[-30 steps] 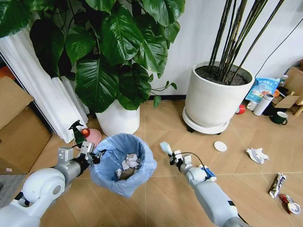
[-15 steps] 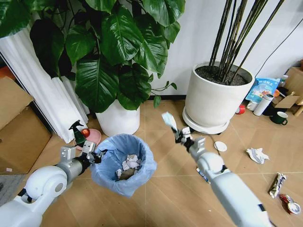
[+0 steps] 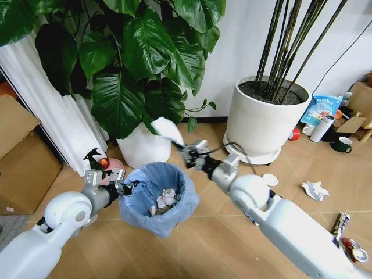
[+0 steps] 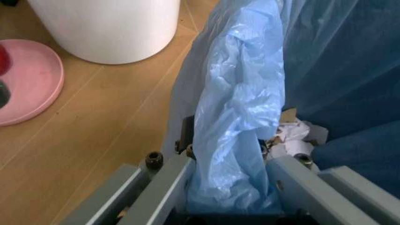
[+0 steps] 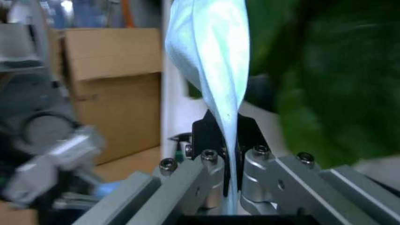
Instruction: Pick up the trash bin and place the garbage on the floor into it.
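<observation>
1. The bin [image 3: 156, 196] sits low at the middle left of the head view, mouth up, blue bag [image 4: 240, 108] folded over the rim. White paper wads [image 3: 166, 199] are already inside. It looks lifted a bit off the floor [image 3: 203, 232], though I can't really tell from this angle.

2. The left gripper [image 3: 120, 188] has the bin by its near-left rim. In the left wrist view the fingers [image 4: 164, 185] are pinched on the bag and rim wall, one outside, one inside.

3. The right gripper [image 3: 187, 152] is up above the bin's far-right edge, pressed together on a thin pale blue-white piece [image 3: 165, 129] of garbage.

4. That piece is long and flat. Its long axis runs from the jaws up and toward the robot's left, free end pointing at the big leafy plant [image 3: 139, 64], well above the bin mouth. In the right wrist view it stands straight out past the fingertips [image 5: 216, 140].

5. To do this step well, I'd say get the pinch point over the middle of the opening, not the rim, and tip the wrist so the long end hangs down into the bag before letting go. Dropped as it is, it could catch the rim and flop out.

6. Keep the left arm steady so the mouth stays level.

7. More litter is over on the right: a crumpled wad [image 3: 315, 190], a silvery wrapper [image 3: 339, 225] and a red one [image 3: 354, 250], near the white pot [image 3: 264, 125].
</observation>
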`<state>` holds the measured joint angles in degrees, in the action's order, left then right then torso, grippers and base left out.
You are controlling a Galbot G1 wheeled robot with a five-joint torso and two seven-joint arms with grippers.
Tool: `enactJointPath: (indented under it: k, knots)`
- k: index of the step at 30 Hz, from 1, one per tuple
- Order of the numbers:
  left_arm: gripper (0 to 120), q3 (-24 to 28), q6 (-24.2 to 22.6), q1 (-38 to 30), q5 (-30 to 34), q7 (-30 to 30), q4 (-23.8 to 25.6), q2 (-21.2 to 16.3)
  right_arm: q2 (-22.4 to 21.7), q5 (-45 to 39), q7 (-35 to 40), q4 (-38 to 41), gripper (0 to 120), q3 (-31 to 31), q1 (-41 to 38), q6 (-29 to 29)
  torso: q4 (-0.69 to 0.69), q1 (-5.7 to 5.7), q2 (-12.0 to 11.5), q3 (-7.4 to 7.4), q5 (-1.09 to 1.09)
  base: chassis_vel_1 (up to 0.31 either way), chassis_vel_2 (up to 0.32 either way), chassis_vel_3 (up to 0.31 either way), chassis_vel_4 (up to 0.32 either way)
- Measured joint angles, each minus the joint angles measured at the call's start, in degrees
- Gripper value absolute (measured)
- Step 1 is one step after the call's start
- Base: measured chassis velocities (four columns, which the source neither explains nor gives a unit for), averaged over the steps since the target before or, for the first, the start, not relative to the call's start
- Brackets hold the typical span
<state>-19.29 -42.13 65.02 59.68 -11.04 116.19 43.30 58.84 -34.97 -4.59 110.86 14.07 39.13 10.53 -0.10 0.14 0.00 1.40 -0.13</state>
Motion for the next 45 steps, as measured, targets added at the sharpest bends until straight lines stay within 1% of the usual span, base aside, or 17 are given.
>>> enactJointPath:
  k: [8, 10, 16, 17, 19, 20, 25, 26, 28, 29, 30, 31, 32, 34, 40, 43, 45]
  knots:
    - [1, -0.1, -0.1, -0.1, 0.0, 0.2, -0.2, -0.5, -0.8, 1.0, 0.5, -0.5, 0, 3.8, 0.7, 0.6, -0.06, 0.0, 0.0, 0.0, 0.03, 0.0, 0.0, 0.0, 0.0]
    - [1, -0.4, -0.1, 0.0, 0.0, 0.5, -0.3, -0.7, -1.4, 1.9, 0.9, -0.5, 10, 4.5, 1.7, 0.8, -0.06, 0.0, 0.0, 0.0, 0.03, 0.0, 0.0, 0.0, 0.0]
    - [1, -0.5, -0.1, -0.2, -0.3, 0.9, -0.6, -0.3, -1.9, 2.9, 1.6, -0.9, 32, 5.3, 2.9, 0.9, -0.05, 0.0, 0.0, 0.0, 0.02, 0.0, 0.0, 0.0, 0.0]
    - [1, -0.5, -0.1, -0.2, -0.3, 0.9, -0.6, -0.3, -1.9, 2.9, 1.6, -0.9, 32, 5.3, 2.9, 0.9, -0.05, 0.0, 0.0, 0.0, 0.02, 0.0, 0.0, 0.0, 0.0]
    - [1, -0.5, -0.1, -0.1, -0.5, 1.1, -0.6, -0.2, -1.8, 3.1, 1.8, -1.1, 42, 5.7, 3.2, 0.8, -0.05, 0.0, 0.0, 0.0, 0.02, 0.0, 0.0, 0.0, 0.0]
    - [1, -0.5, -0.1, -0.1, -0.5, 1.1, -0.6, -0.2, -1.8, 3.1, 1.8, -1.1, 42, 5.7, 3.2, 0.8, -0.05, 0.0, 0.0, 0.0, 0.02, 0.0, 0.0, 0.0, 0.0]
    - [1, -0.5, 0.0, -0.1, -0.7, 1.6, -0.6, -0.1, -1.2, 3.6, 2.2, -1.8, 65, 5.4, 3.4, 0.4, -0.04, 0.0, 0.0, 0.0, 0.02, 0.0, 0.0, 0.0, 0.0]
    - [1, -0.5, 0.0, -0.1, -0.7, 1.6, -0.6, -0.1, -1.2, 3.6, 2.2, -1.8, 65, 5.4, 3.4, 0.4, -0.04, 0.0, 0.0, 0.0, 0.02, 0.0, 0.0, 0.0, 0.0]
    - [1, -0.5, 0.0, -0.1, -0.9, 1.7, -0.6, 0.0, -1.2, 3.6, 2.2, -1.8, 75, 5.3, 3.2, 0.4, -0.04, 0.0, 0.0, 0.0, 0.03, 0.0, 0.0, 0.0, 0.0]
    - [1, -0.5, 0.0, -0.1, -0.9, 1.7, -0.6, 0.0, -1.2, 3.6, 2.2, -1.8, 75, 5.3, 3.2, 0.4, -0.04, 0.0, 0.0, 0.0, 0.03, 0.0, 0.0, 0.0, 0.0]
    - [1, -0.4, 0.0, -0.1, -0.9, 1.8, -0.5, 0.1, -1.3, 3.8, 2.1, -1.8, 80, 5.5, 2.9, 0.4, -0.05, 0.0, 0.0, 0.0, 0.02, 0.0, 0.0, 0.0, 0.0]
    - [1, -0.4, 0.1, 0.2, -1.4, 2.1, -0.4, 0.3, -2.2, 7.9, -1.7, -2.6, 93, 6.4, 1.7, -0.5, -0.04, 0.0, 0.0, 0.0, 0.02, 0.0, 0.0, 0.0, 0.0]
    - [1, -0.5, 0.1, 0.2, -1.6, 2.2, -0.4, 0.3, -2.4, 9.8, -3.7, -3.0, 96, 6.5, 1.2, -1.1, -0.04, 0.0, 0.0, 0.0, 0.01, 0.0, 0.0, 0.0, 0.0]
    - [1, -0.7, 0.2, 0.4, -1.8, 2.4, -0.4, 0.3, -2.7, 12.9, -5.8, -3.8, 100, 6.5, 0.4, -2.1, -0.04, 0.0, 0.0, 0.0, 0.02, 0.0, 0.0, 0.0, 0.0]
    - [1, -1.1, 0.3, 0.5, -2.1, 2.7, -0.3, 0.3, -2.6, 18.1, -7.5, -5.0, 100, 5.8, -0.9, -3.7, -0.05, 0.0, 0.0, 0.0, 0.02, 0.0, 0.0, 0.0, 0.0]
    - [1, -1.3, 0.4, 0.6, -2.3, 2.9, -0.3, 0.5, -2.5, 22.6, -9.2, -6.3, 100, 5.2, -1.7, -6.2, -0.04, 0.0, 0.0, 0.0, 0.02, 0.0, 0.0, 0.0, 0.0]
    - [1, -1.3, 0.4, 0.6, -2.3, 2.9, -0.3, 0.6, -2.4, 22.8, -9.3, -6.5, 100, 5.1, -1.8, -6.6, -0.04, 0.0, 0.0, 0.0, 0.02, 0.0, 0.0, 0.0, 0.0]
